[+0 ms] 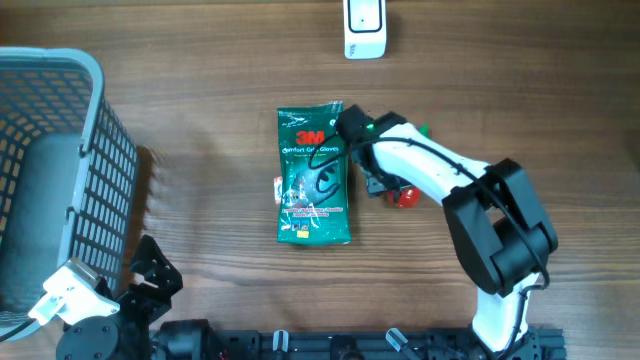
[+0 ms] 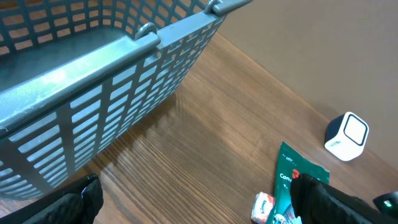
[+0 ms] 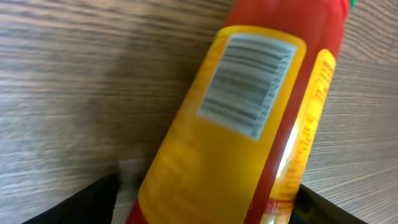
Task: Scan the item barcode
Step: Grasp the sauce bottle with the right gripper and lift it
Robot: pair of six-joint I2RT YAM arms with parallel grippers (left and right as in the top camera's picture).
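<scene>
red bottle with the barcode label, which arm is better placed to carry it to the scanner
Right. Its gripper straddles the red bottle, barcode facing the wrist camera, and it is nearer the scanner. The left gripper sits open by the basket, far from both.

You are looking at a grey plastic mesh basket point(image 1: 60, 150) sitting at the left end of the brown wooden table point(image 1: 200, 230). Green plastic glove packet point(image 1: 313, 175) lying mid-table. White box-shaped scanner point(image 1: 365, 25) standing behind it, at the far edge. Red-and-yellow plastic bottle point(image 1: 405, 196) lying just right of the packet.
</scene>
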